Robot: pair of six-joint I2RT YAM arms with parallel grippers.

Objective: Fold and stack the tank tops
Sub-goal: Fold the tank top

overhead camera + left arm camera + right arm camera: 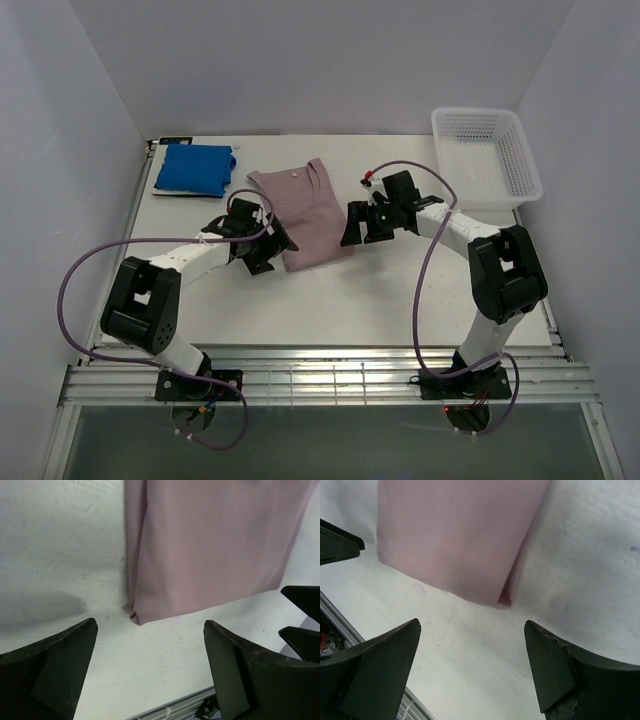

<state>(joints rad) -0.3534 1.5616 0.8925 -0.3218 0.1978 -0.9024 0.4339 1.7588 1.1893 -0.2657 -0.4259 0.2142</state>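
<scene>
The dusty pink tank top [305, 215] lies folded lengthwise into a long strip at the table's middle. Its near hem shows in the left wrist view [210, 545] and the right wrist view [455, 535]. My left gripper [268, 250] [150, 645] is open, low over bare table just short of the hem's left corner, holding nothing. My right gripper [360, 228] [472, 650] is open beside the hem's right corner, also with nothing in it. The bright blue tank top [195, 168] lies folded at the back left. A thin dark edge shows beneath it, which I cannot identify.
A white lattice basket [485, 155] stands at the back right corner. White walls close in the table on three sides. The slatted metal front edge [320, 380] runs along the near side between the arm bases.
</scene>
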